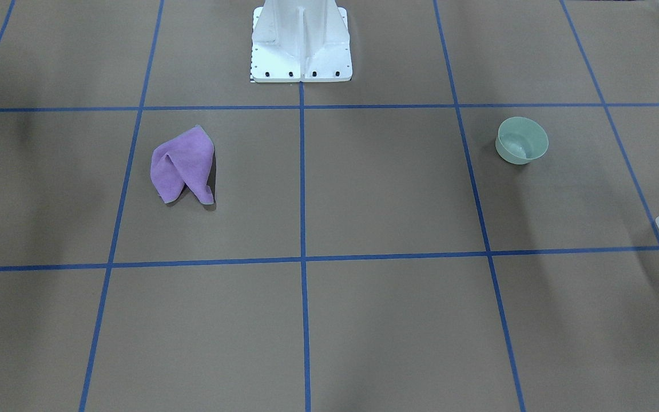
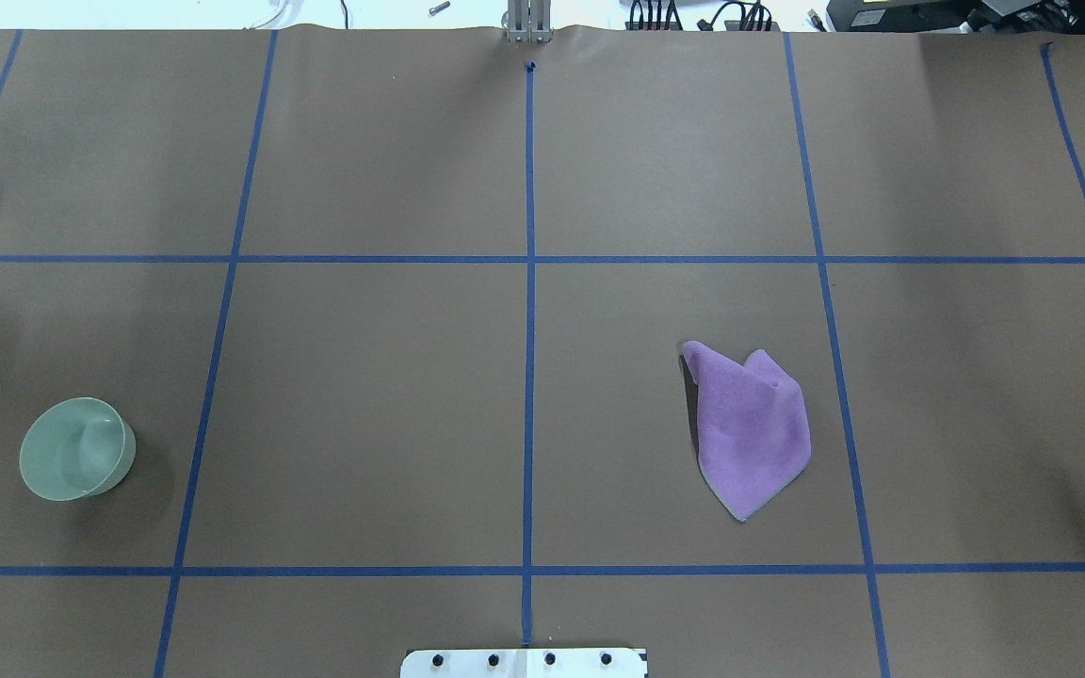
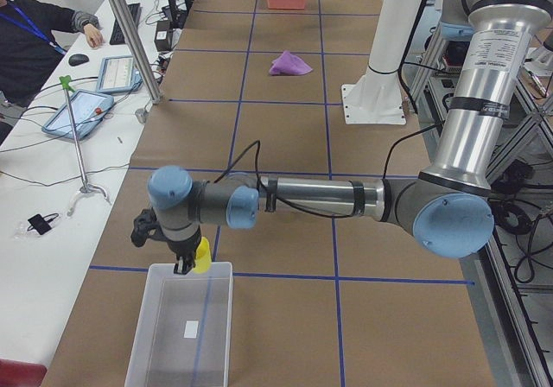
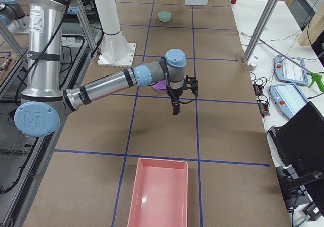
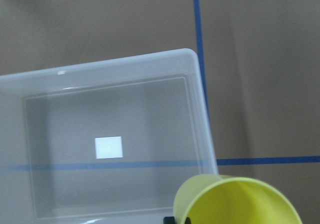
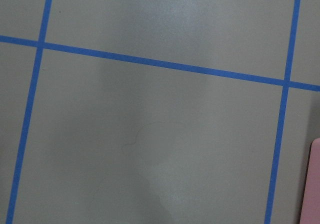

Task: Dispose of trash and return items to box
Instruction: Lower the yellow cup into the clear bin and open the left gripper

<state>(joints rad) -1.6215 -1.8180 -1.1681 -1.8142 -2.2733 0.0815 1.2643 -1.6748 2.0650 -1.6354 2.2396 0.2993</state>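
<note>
My left gripper (image 3: 187, 264) is shut on a yellow cup (image 3: 202, 256) and holds it just over the near end of the box (image 3: 138, 344), a whitish translucent container. In the left wrist view the cup (image 5: 235, 201) hangs over the box's rim (image 5: 200, 99); the box holds nothing but a white label. A green bowl (image 2: 76, 447) and a crumpled purple cloth (image 2: 750, 428) lie on the table. My right gripper (image 4: 175, 108) hangs over bare table past the cloth; I cannot tell whether it is open or shut.
A pink tray (image 4: 157, 194) stands at the table's right end. The white robot base (image 1: 301, 40) stands at the middle of the robot's edge. The bowl (image 1: 521, 140) and cloth (image 1: 183, 166) are far apart. Operators' desks run along the far side.
</note>
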